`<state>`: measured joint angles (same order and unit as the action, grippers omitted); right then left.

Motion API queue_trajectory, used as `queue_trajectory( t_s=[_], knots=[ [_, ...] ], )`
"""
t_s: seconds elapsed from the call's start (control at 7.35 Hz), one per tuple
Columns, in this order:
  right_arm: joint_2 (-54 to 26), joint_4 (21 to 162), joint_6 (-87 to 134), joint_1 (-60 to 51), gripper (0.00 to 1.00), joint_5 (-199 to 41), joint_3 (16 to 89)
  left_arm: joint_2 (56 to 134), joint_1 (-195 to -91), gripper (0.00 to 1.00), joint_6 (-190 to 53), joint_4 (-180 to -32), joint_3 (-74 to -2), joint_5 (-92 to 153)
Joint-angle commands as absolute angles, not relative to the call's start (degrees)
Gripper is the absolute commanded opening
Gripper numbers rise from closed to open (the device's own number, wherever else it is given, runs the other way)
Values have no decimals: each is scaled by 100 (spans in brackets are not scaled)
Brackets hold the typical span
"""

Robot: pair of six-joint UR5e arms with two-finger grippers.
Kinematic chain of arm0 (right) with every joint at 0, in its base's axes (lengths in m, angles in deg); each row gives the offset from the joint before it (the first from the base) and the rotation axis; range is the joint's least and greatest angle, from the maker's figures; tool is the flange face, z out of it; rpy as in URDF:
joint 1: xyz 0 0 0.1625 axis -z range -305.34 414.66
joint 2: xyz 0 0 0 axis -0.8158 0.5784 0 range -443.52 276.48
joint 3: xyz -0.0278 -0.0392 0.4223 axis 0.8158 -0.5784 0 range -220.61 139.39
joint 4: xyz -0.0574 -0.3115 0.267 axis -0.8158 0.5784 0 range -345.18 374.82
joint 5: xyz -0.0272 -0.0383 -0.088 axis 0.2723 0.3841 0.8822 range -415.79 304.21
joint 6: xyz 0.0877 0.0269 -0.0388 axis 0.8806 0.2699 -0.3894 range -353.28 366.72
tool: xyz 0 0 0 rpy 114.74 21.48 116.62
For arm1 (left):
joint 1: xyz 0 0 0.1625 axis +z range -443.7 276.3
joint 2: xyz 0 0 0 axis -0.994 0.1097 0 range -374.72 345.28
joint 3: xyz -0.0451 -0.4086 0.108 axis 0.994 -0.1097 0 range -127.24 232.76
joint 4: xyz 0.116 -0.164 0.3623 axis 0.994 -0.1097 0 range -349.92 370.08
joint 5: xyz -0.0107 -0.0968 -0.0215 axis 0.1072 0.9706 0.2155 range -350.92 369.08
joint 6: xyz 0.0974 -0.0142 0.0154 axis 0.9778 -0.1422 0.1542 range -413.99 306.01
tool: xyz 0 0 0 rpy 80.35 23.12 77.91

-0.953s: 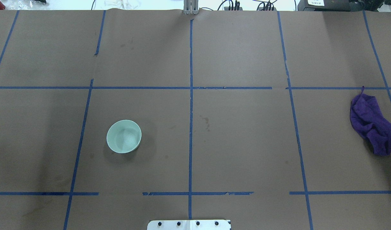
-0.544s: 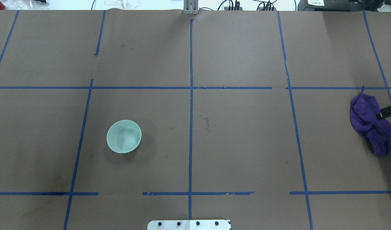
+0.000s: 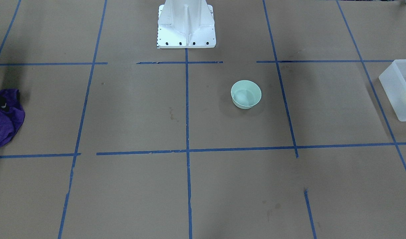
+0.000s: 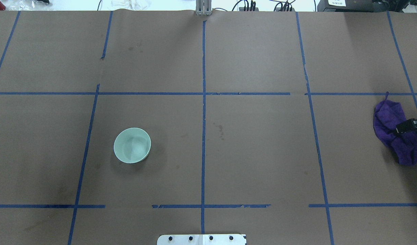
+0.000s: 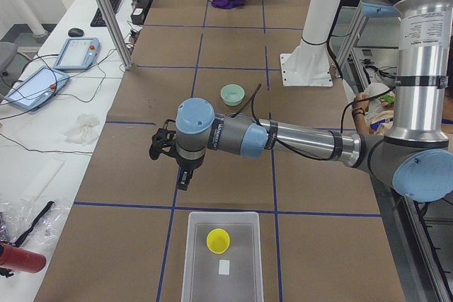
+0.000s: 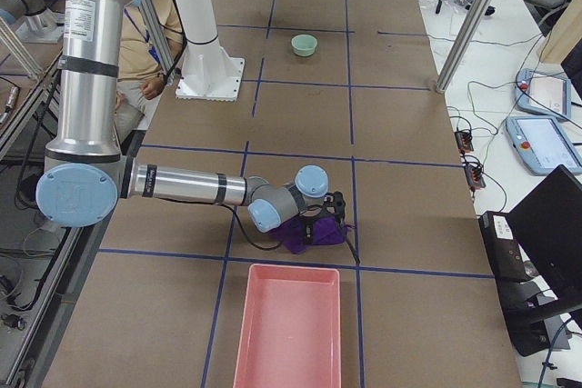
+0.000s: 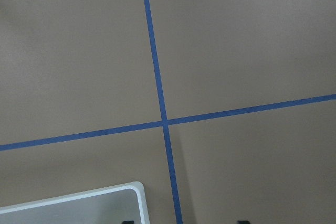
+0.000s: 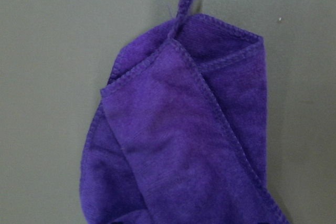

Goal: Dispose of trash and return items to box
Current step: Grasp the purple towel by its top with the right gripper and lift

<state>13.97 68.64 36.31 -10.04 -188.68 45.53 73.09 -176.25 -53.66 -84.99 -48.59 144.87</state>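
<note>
Facing the robot, we see the bowl [image 3: 245, 94] upright on the table [image 3: 130, 109], well apart from the box [image 3: 393, 88]. Overhead, the right gripper [image 4: 409, 110] hangs over the purple cloth [image 4: 387, 117], fingers apart. From the left end, the cup [image 5: 217, 240] stands inside the box. The left gripper [image 7: 184, 222] shows its tips apart in its wrist view.

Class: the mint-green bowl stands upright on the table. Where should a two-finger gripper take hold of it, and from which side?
Probably the rim of the mint-green bowl, from straight above, one finger inside the wall and one outside. Its mouth faces up, and the round, tapering wall would likely slip from a sideways pinch.
</note>
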Motion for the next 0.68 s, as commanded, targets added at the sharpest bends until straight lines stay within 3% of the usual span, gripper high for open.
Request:
queue_trajectory(
  t_s=[0.0,0.14,0.41,0.54],
  knots=[
    [1492,6860,3599,-906,8,-18684,4552,7309,-17625,72,-5390,-8502,-4875,14487],
    [1518,6869,3590,-888,0,-18648,4544,7317,-17616,72,-5390,-8502,-4893,14487],
    [1536,6869,3625,-923,0,-18648,4761,7387,-17607,72,-5408,-8493,-4945,14487],
    [1649,6930,3608,-1193,0,-18665,5224,7631,-17572,72,-5686,-8510,-4946,14670]
  ],
)
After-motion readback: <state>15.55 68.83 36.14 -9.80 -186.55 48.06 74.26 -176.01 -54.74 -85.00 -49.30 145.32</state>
